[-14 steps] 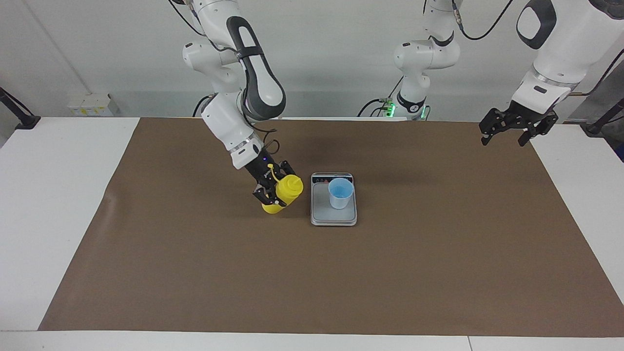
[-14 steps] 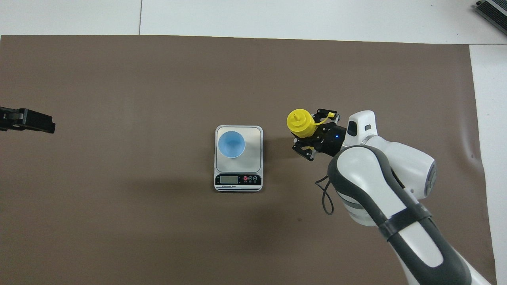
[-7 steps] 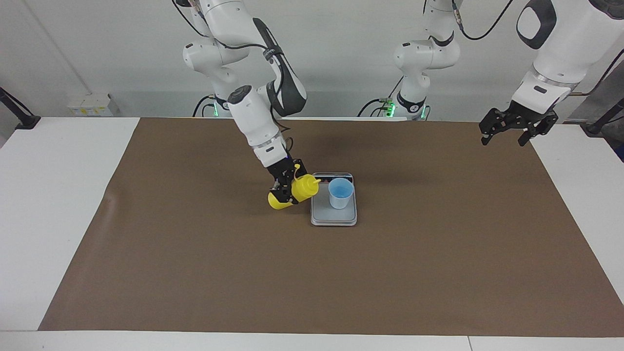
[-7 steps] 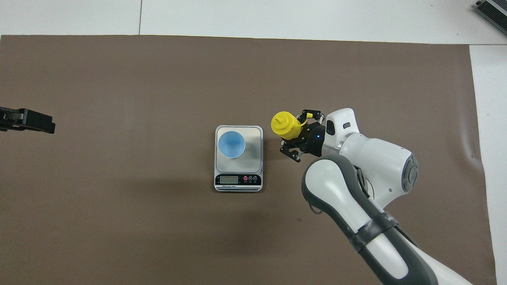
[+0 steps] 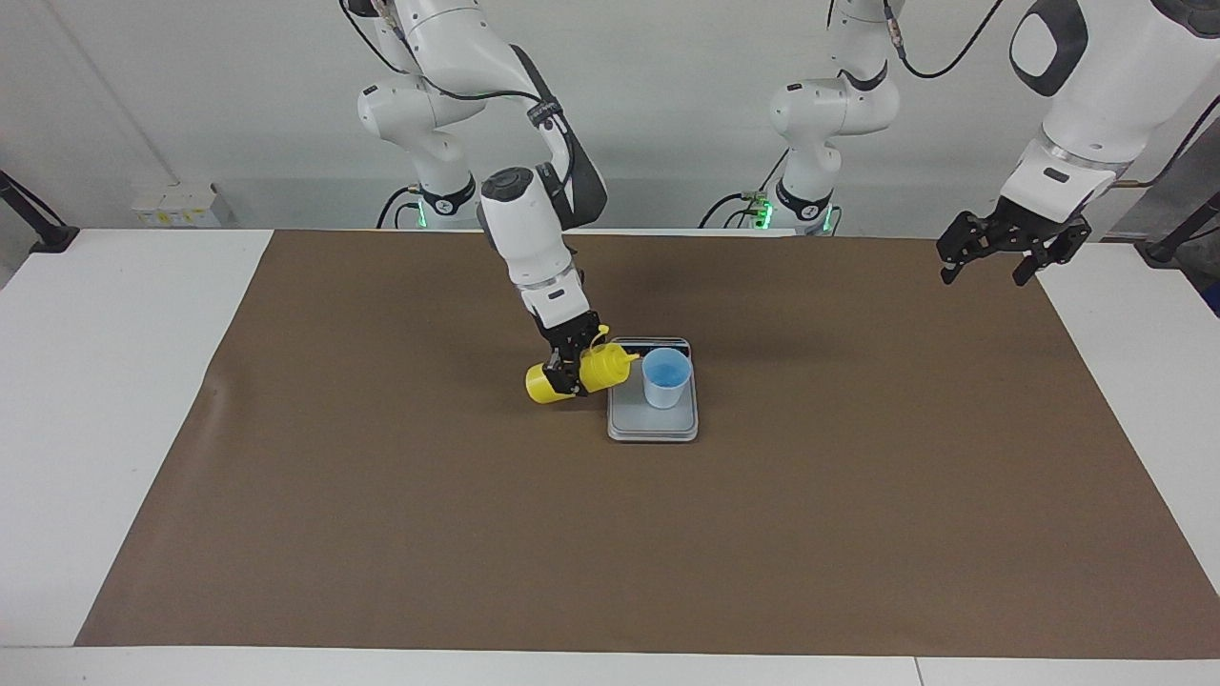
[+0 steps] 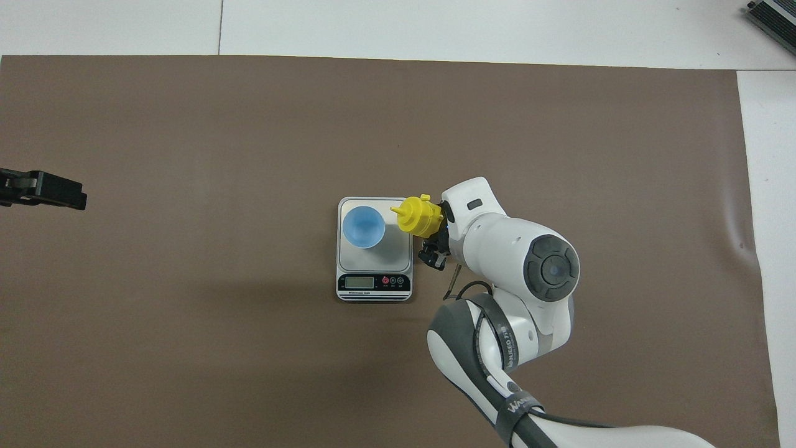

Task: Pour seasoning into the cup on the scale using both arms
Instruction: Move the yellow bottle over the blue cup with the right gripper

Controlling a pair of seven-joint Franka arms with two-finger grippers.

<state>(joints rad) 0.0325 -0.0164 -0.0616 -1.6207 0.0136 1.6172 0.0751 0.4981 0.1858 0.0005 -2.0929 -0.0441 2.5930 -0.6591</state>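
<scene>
Seasoning bottle [image 5: 577,373]: being held tipped nearly level, nozzle pointing at the cup, over the scale's edge.
Right gripper [image 5: 568,367]: being kept clamped on the bottle's body.
Cup [image 5: 665,377]: being borne upright on the scale [image 5: 652,422], just beside the nozzle.
Left gripper [image 5: 996,250]: being held spread, waiting over the brown mat's [image 5: 381,534] edge, well apart.
</scene>
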